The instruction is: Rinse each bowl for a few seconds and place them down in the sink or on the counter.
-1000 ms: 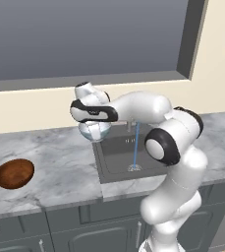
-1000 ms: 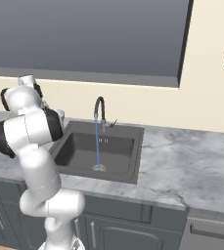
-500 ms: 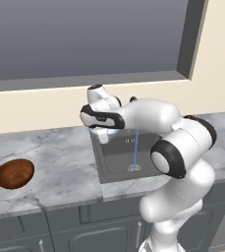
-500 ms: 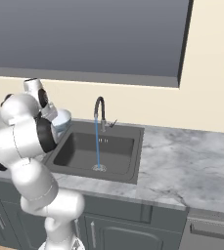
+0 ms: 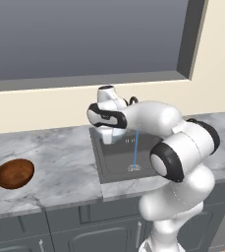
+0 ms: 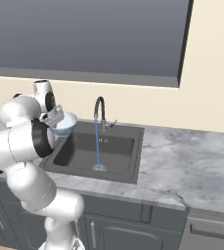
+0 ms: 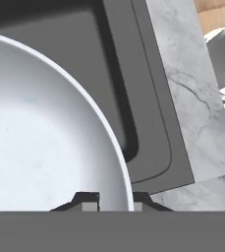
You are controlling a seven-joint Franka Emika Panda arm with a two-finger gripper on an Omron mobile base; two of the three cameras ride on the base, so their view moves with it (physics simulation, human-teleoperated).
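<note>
One pale bowl (image 6: 64, 123) sits clamped in my jaws beside the running faucet (image 6: 100, 110), unrinsed I'd judge; the brown bowl (image 5: 14, 173) waits on the surface (image 5: 60, 167).

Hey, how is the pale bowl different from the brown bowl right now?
The pale bowl is glossy blue-white; the brown bowl is dark reddish and wood-like. The pale bowl is held by its rim in the gripper, up over the left end of the sink; the brown bowl rests on the counter, well to the sink's left and untouched. Both are small, round and sit away from the running water.
</note>
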